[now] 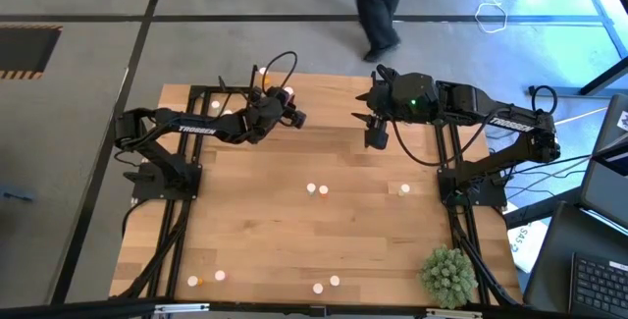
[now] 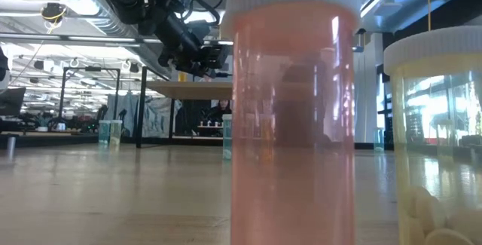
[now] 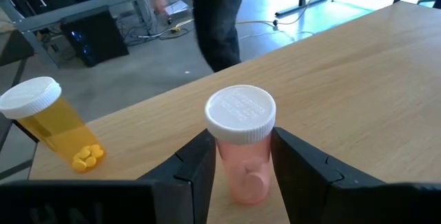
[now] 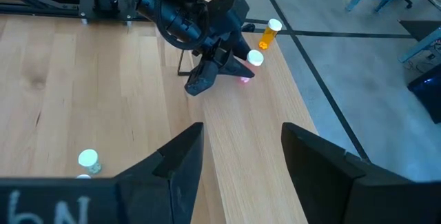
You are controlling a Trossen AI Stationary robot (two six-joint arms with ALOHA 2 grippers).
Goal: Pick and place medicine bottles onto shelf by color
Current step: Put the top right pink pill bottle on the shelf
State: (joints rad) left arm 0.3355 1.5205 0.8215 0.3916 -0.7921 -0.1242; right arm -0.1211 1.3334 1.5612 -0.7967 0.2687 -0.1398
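We see two matte black arms, left arm (image 1: 186, 125) and right arm (image 1: 491, 118), each lettered TROSSEN in white, with looping black cables and wedge-shaped fingers (image 3: 193, 176).

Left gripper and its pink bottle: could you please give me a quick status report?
Left gripper part open around pink bottle at the shelf. Orange bottle standing nearby. Right gripper open, empty, waiting. Nothing blocking.

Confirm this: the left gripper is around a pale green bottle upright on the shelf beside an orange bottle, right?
Not quite. The bottle between the left gripper's fingers is pink, not pale green, as the left wrist view shows. It does stand upright on the shelf beside the orange bottle.
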